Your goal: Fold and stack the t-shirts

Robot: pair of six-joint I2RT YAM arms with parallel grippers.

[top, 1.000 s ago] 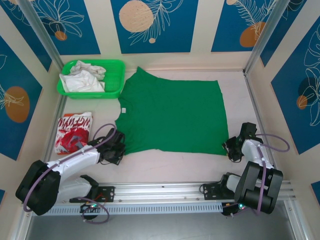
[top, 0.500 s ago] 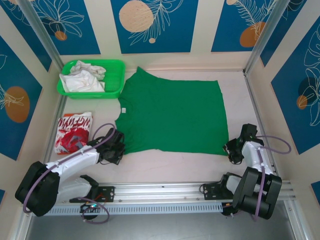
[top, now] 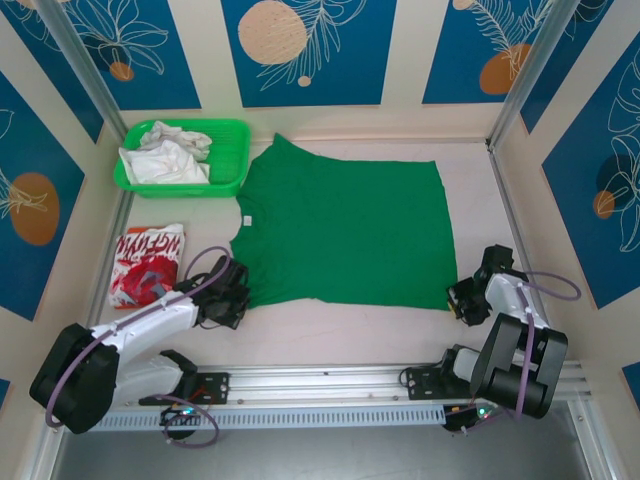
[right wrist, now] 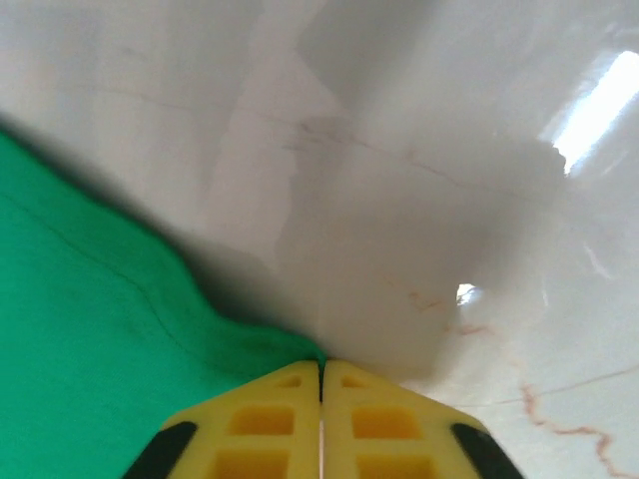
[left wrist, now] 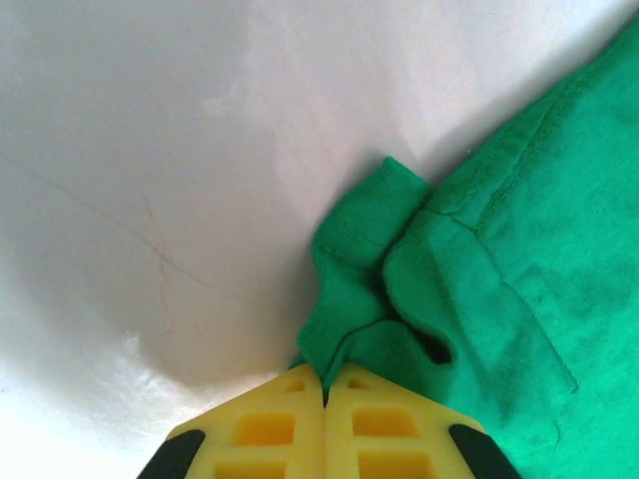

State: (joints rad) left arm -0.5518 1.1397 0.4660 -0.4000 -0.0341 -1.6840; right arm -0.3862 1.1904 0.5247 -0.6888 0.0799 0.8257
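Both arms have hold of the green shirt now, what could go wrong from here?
The right jaws are shut on only the very corner of the green shirt; it may slip out once lifted. The left jaws pinch a bunched, doubled-over bit of its edge, so the fold could come out crooked or creased. The shirt's far sleeve lies close beside the basket, which a pull might nudge.

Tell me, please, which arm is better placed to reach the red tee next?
Left, probably. The red tee lies close to the left pincer, which is shut on the near left corner of the green tee and must let go first. The right pincer grips the opposite near corner, across the green tee.
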